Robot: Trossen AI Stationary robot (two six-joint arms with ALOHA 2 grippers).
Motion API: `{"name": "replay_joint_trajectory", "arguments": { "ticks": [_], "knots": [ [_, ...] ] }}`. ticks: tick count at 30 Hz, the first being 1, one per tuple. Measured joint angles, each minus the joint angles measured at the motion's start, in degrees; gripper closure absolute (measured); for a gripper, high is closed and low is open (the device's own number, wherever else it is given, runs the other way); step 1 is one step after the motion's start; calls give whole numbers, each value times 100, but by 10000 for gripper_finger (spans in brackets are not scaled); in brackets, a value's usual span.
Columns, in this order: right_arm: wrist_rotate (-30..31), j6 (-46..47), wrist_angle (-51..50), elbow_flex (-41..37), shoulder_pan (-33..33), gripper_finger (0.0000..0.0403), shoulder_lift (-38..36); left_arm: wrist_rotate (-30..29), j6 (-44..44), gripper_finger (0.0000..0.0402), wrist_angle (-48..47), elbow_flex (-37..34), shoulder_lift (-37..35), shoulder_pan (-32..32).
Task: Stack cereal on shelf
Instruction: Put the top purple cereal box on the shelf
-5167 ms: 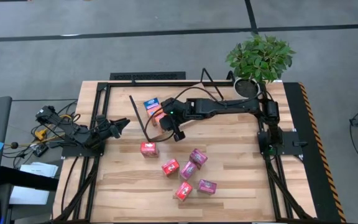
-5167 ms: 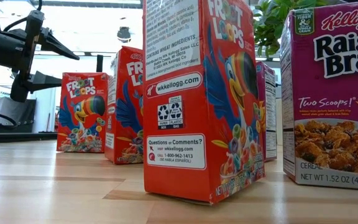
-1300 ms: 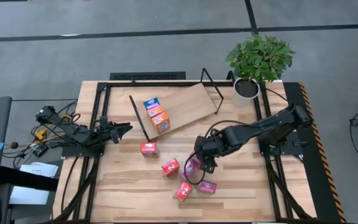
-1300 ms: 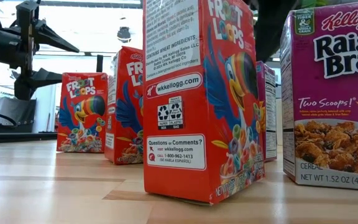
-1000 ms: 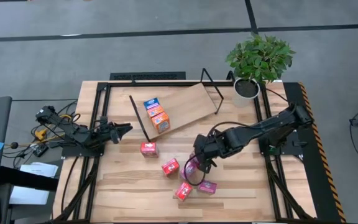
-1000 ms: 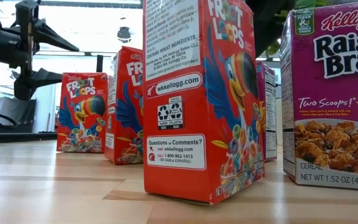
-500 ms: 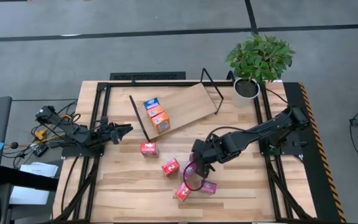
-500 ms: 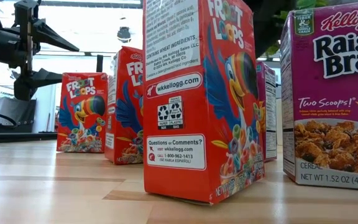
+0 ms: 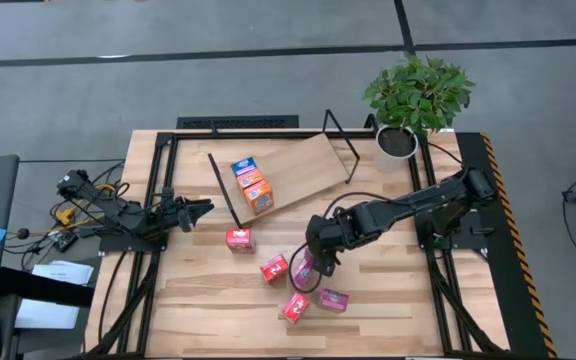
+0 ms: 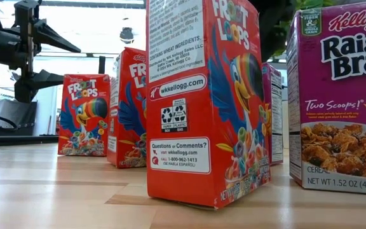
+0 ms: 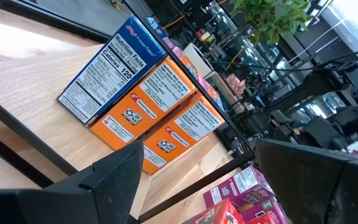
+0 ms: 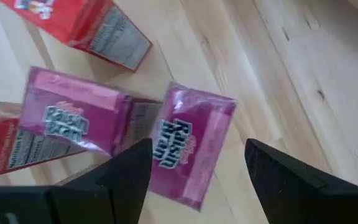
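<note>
The shelf (image 9: 303, 165) is a tilted plywood board at the table's far middle. One blue cereal box (image 9: 243, 167) and two orange ones (image 9: 257, 192) lie on it, also seen in the left wrist view as the blue box (image 11: 114, 68) and the orange boxes (image 11: 166, 112). Red cereal boxes (image 9: 239, 238) and pink ones (image 9: 333, 298) stand loose on the table. My right gripper (image 9: 316, 264) hangs open, pointing steeply down over a pink box (image 12: 191, 146), its fingers either side of it and apart from it. My left gripper (image 9: 196, 210) waits open at the left.
A potted plant (image 9: 416, 95) stands at the far right corner. Black frame rails (image 9: 153, 200) run along the table's left and right sides. In the low view a red box (image 10: 202, 102) and a pink box (image 10: 338, 95) stand close to the camera.
My right gripper has edged a little toward the table's left edge above the pink boxes and has stayed open. No box has moved.
</note>
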Motion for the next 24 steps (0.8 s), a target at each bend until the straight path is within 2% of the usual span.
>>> {"name": "replay_joint_trajectory", "arguments": {
  "ticks": [4, 6, 9, 12, 17, 24],
  "knots": [
    [-75, -160, 59, 2, -116, 121, 0, 0, 66, 101, 0, 0, 0, 1],
    [-380, -373, 59, 2, -224, 117, 0, 0, 67, 101, 0, 0, 0, 1],
    [-852, -524, -83, 2, -419, 98, 0, 2, 68, 101, 0, 0, 0, 0],
    [-1034, -552, -179, 2, -567, 71, 0, 0, 80, 101, 0, 0, 0, 1],
    [-982, -400, -273, 2, -632, 39, 0, 1, 102, 101, 0, 0, 0, 1],
    [-331, -233, -250, 2, -315, 34, 46, 2, -32, 101, 0, 0, 0, 0]
  ]
}}
